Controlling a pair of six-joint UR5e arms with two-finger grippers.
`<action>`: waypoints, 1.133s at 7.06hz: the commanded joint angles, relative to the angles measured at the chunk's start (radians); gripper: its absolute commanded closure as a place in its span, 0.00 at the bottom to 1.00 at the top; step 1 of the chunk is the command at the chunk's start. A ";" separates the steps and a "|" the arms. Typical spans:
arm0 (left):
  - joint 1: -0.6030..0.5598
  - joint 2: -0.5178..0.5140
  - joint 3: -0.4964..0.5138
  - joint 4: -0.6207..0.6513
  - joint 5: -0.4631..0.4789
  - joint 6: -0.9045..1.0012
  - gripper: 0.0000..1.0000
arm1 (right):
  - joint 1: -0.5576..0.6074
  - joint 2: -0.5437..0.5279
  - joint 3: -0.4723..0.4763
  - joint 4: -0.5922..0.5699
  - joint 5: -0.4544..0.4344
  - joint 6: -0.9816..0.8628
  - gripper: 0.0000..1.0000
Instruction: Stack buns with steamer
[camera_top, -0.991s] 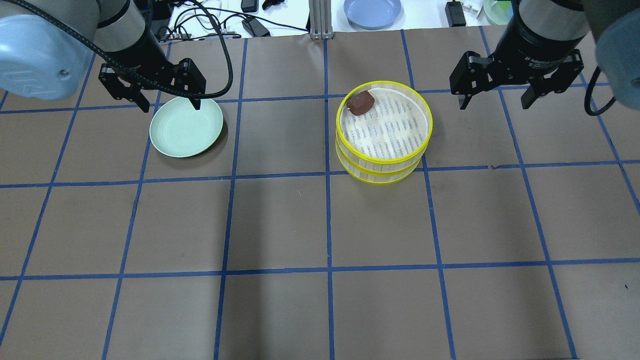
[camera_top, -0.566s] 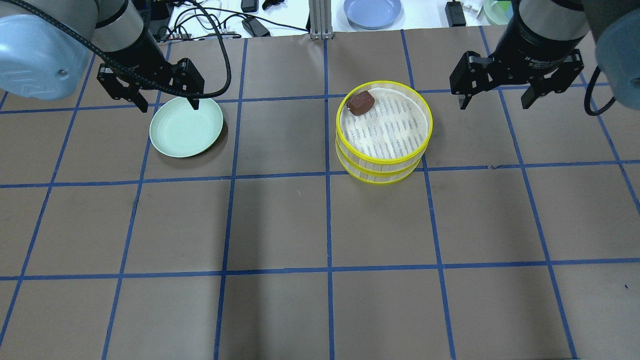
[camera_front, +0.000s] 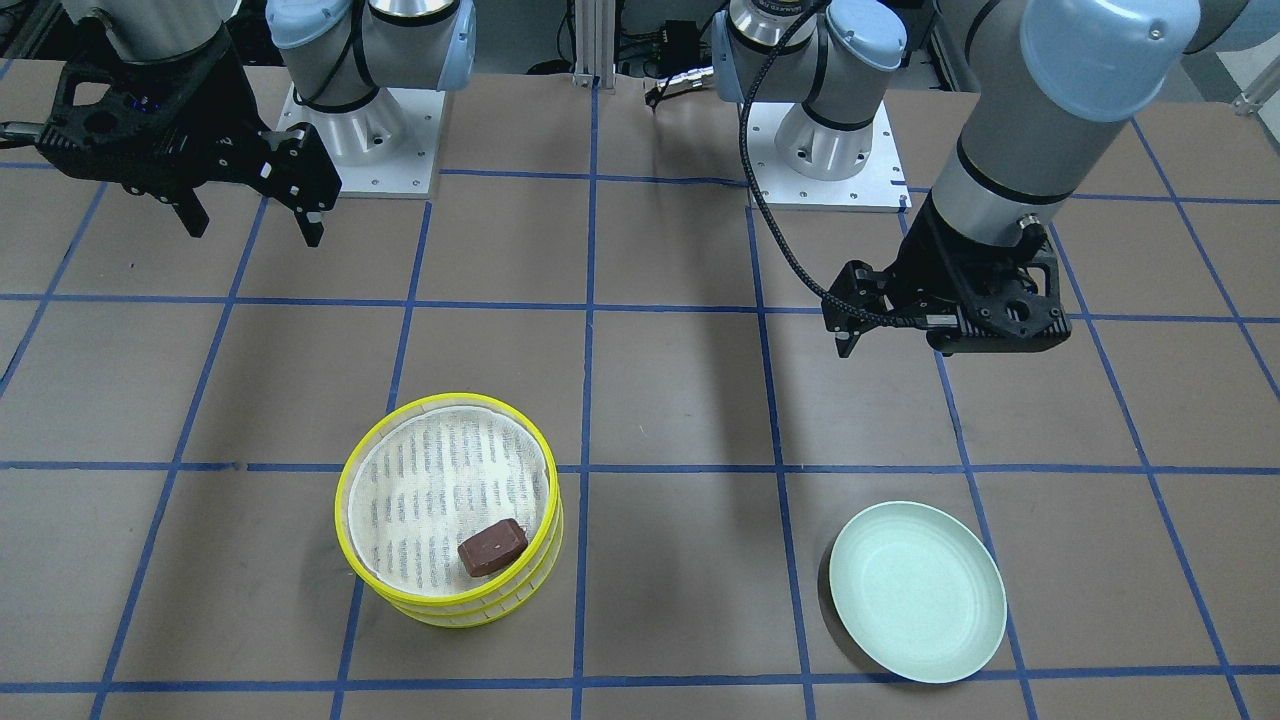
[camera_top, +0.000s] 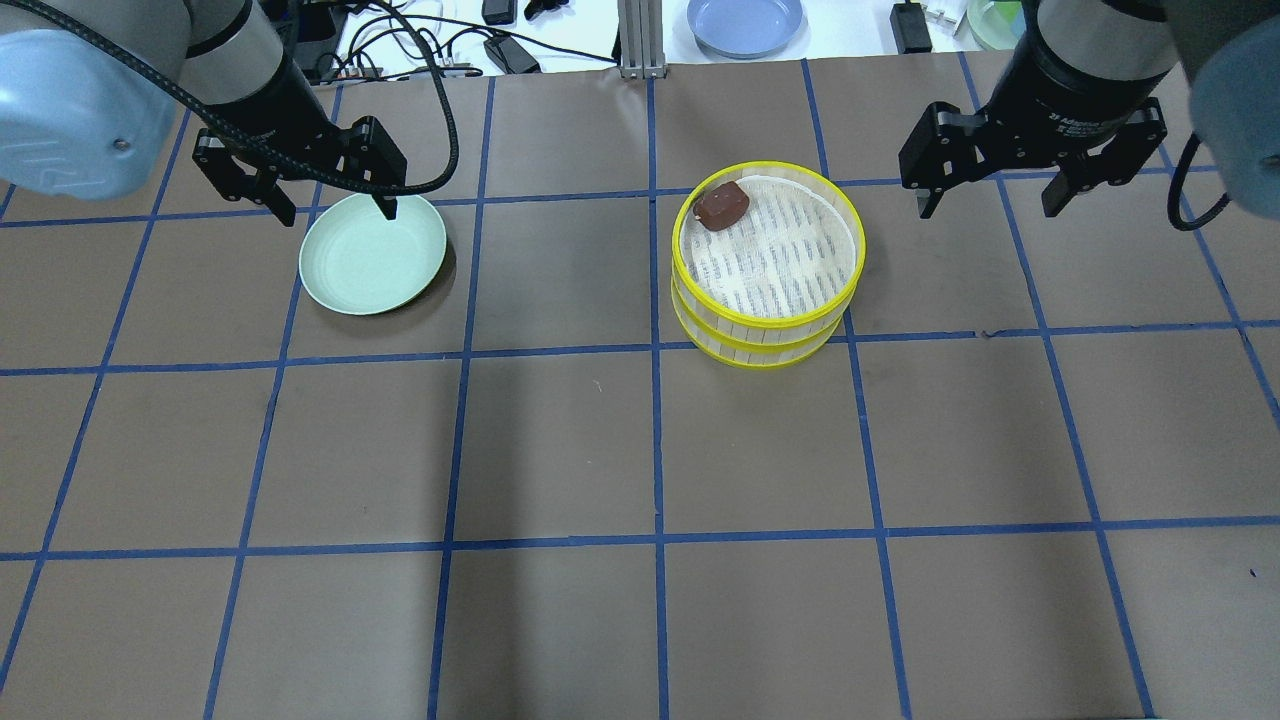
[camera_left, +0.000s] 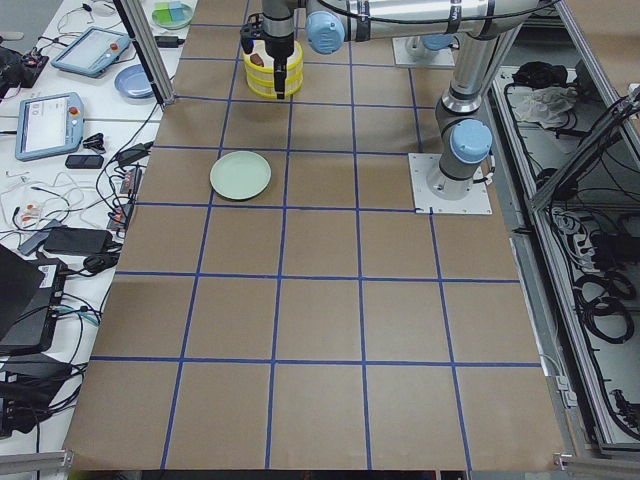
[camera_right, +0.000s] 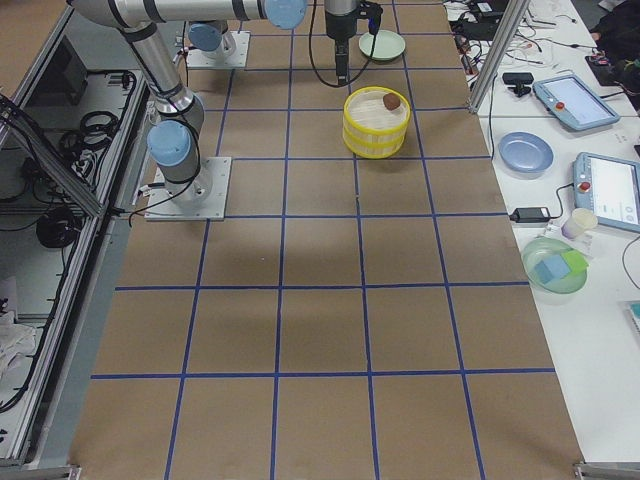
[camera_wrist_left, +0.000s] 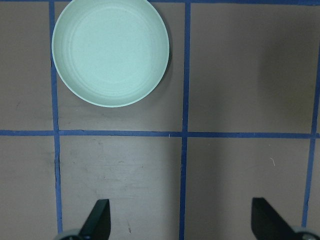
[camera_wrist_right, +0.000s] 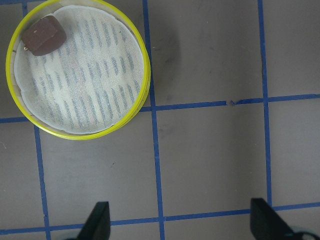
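Observation:
The steamer (camera_top: 768, 300) is two stacked yellow-rimmed tiers with a white liner, right of the table's middle. The dark reddish-brown bun (camera_top: 722, 205) lies at the far-left edge of the top tier; it also shows in the front view (camera_front: 492, 547) and the right wrist view (camera_wrist_right: 43, 35). The cream-white bun is not in view. The pale green plate (camera_top: 372, 254) is empty. My left gripper (camera_top: 337, 208) hovers open and empty short of the plate, on the robot's side of it. My right gripper (camera_top: 988, 208) hovers open and empty to the right of the steamer.
A blue plate (camera_top: 745, 22), cables and an aluminium post (camera_top: 638, 40) sit on the white bench beyond the table's far edge. The arm bases (camera_front: 360, 130) stand on the robot's side. Blue tape lines grid the brown table.
My left gripper has barely moved. The right gripper, steamer and bun have not visibly moved.

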 joint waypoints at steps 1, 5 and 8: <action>0.005 0.001 0.000 0.000 -0.004 0.000 0.00 | 0.000 0.000 0.000 -0.002 0.000 0.000 0.00; 0.008 0.031 0.000 -0.011 0.002 0.003 0.00 | 0.000 0.002 0.002 0.001 -0.002 0.001 0.00; 0.010 0.027 -0.007 -0.011 -0.001 0.003 0.00 | 0.000 0.005 0.002 -0.002 0.002 0.001 0.00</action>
